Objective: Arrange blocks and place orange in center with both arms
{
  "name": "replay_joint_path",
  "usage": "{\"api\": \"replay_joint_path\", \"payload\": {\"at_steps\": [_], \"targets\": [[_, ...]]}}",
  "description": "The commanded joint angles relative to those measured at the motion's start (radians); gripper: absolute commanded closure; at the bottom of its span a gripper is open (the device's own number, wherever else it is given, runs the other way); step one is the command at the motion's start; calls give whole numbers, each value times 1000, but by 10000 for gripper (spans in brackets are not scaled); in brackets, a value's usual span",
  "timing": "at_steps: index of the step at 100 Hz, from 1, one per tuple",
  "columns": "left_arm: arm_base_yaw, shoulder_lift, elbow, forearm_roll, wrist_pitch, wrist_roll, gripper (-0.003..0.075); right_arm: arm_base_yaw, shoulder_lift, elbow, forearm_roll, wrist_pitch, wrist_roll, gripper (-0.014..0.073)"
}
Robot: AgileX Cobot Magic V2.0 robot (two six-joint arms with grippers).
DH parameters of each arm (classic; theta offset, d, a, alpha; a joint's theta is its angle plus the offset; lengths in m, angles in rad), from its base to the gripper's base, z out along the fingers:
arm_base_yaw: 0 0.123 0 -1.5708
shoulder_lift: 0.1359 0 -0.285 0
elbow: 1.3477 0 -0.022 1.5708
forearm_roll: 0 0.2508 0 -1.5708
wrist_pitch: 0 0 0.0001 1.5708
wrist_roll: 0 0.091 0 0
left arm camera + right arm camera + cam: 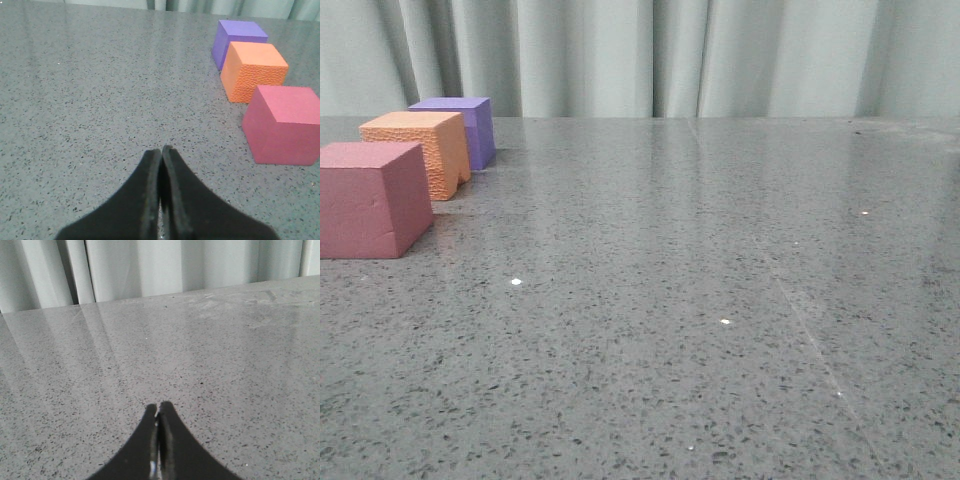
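The left claw [161, 152] and right claw [158, 407] are both pressed together, holding nothing. Ahead and right of the left claw, on the grey speckled tabletop [700, 300], a row stands: purple foam cube [237, 41], pebbled orange foam cube [253, 71] in the middle, pinkish-red foam cube [283, 124]. The arrangement looks finished; probably only retreat remains.

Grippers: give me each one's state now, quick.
Left end effector: closed, holding nothing.
Right end effector: closed, holding nothing.

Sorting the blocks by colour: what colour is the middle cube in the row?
Orange, with a pebbled side face; clearest in the exterior front-facing view.
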Motion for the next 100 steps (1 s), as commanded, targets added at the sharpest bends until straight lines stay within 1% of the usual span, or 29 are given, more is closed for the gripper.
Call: {"api": "replay_joint_path", "payload": {"at_steps": [1, 25, 32, 37, 46, 54, 61, 66, 74, 79, 84, 100], "targets": [[2, 12, -27, 27, -51, 0, 739, -5, -19, -14, 1, -84, -11, 714], [2, 12, -27, 23, -67, 0, 739, -5, -19, -14, 1, -84, -11, 714], [6, 12, -23, -3, -83, 29, 739, -5, -19, -14, 1, -84, -11, 714], [21, 12, -20, -69, -94, 102, 739, -5, -19, -14, 1, -84, -11, 714], [61, 12, -8, -208, -150, 320, 739, -5, -19, -14, 1, -84, -11, 714], [123, 12, 27, -331, -286, 503, 739, -5, -19, -14, 1, -84, -11, 714], [179, 12, 70, -415, -412, 590, 739, -5, -19, -14, 1, -84, -11, 714], [216, 12, 105, -444, -492, 599, 739, -5, -19, -14, 1, -84, -11, 714], [259, 8, 164, -447, -614, 599, 739, -5, -19, -14, 1, -84, -11, 714], [278, -6, 205, -447, -654, 599, 739, -5, -19, -14, 1, -84, -11, 714], [289, -30, 238, -452, -674, 599, 739, -5, -19, -14, 1, -84, -11, 714], [301, -153, 320, -498, -675, 599, 739, -5, -19, -14, 1, -84, -11, 714]]}}
